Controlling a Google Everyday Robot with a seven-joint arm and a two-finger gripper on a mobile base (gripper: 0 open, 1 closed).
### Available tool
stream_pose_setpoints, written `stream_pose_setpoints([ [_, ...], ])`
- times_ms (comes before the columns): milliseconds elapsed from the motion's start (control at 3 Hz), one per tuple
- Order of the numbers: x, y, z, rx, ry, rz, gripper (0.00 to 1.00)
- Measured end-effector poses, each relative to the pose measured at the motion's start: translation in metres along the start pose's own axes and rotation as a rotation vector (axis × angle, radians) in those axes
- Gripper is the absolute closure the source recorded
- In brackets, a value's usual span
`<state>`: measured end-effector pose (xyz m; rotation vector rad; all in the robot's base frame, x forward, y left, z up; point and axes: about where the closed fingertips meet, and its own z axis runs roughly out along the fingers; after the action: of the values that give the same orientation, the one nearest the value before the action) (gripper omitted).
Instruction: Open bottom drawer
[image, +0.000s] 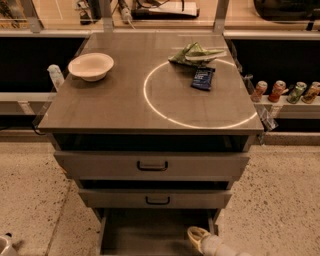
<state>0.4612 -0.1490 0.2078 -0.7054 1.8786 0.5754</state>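
The grey cabinet has three stacked drawers. The top drawer (152, 165) and the middle drawer (157, 200) are shut, each with a dark pull handle. The bottom drawer (145, 230) is pulled out towards the camera, so its bare inside floor shows. Its front panel and handle are cut off by the lower edge of the view. My gripper (196, 235), cream-coloured at its end, sits low at the drawer's right side. The arm (220, 247) leaves the frame at the bottom right.
On the cabinet top (100, 110) are a white bowl (91, 66), a green bag (195, 52), a dark blue packet (202, 78) and a white painted circle. Several cans (285, 91) stand on a shelf at the right. A small bottle (55, 76) stands at the left. Speckled floor lies on both sides.
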Motion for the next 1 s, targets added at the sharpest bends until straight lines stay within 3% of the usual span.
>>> stream_pose_setpoints([
  [333, -0.064, -0.016, -0.030, 0.199, -0.159, -0.145, 0.81],
  [667, -0.073, -0.036, -0.064, 0.287, -0.179, -0.193, 0.58],
  [1000, -0.071, -0.035, -0.063, 0.285, -0.177, -0.193, 0.34],
])
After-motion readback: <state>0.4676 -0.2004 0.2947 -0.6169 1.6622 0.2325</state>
